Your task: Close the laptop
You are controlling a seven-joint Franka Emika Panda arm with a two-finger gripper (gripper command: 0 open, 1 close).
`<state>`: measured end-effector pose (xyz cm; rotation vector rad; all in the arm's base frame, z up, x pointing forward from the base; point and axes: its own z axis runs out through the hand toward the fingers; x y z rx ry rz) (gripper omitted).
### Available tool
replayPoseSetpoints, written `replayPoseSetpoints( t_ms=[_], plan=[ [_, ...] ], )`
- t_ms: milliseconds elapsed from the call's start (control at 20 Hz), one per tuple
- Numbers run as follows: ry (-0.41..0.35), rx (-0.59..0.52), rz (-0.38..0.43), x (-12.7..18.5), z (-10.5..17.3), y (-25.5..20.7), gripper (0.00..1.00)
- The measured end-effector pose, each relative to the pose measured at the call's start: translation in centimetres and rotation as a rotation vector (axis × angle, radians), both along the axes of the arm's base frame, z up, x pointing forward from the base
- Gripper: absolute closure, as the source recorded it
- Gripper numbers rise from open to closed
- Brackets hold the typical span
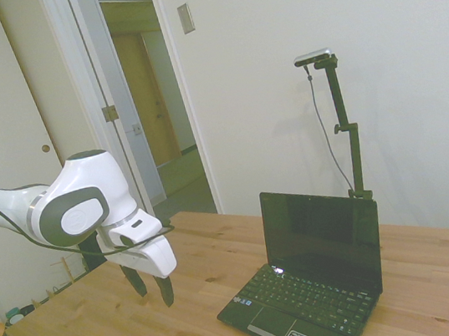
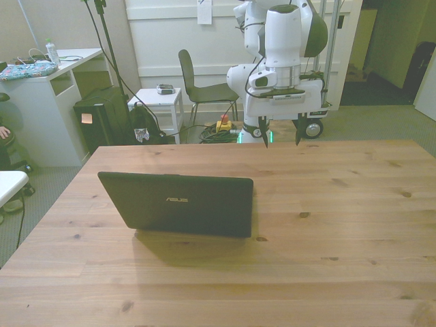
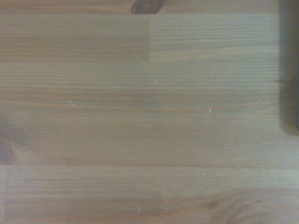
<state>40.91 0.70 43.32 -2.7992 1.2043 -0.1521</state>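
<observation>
You are at the approach step: the gripper (image 1: 153,291) hangs above bare table (image 1: 88,332) in the lower left of the side view, well apart from the laptop (image 1: 310,286), and nothing has been touched yet. Its jaws stand apart and empty, which shows most plainly in the front view at upper centre (image 2: 280,139).

The laptop sits open in the lower right of the side view and at centre left of the front view (image 2: 178,204). Its lid stands near upright, screen facing the arm and back facing the front camera, with its long axis running left to right across the front view.

Your next move, as I judge it, calls for getting behind the lid's top edge and pushing it down over the keyboard.
</observation>
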Motion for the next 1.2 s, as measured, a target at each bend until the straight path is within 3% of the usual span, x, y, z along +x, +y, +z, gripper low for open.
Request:
replayPoseSetpoints(
  t_ms=[200,400,850,1200],
  plan=[
    [-0.009,-0.062,0.028,0.2,0.4,-0.1,0.00],
    [-0.082,-0.143,0.019,1.9,4.0,-0.8,0.00],
    [-0.269,-0.226,-0.115,7.6,14.7,-9.2,0.00],
    [-0.336,-0.241,-0.234,13.7,18.5,-17.6,0.00]
  ],
)
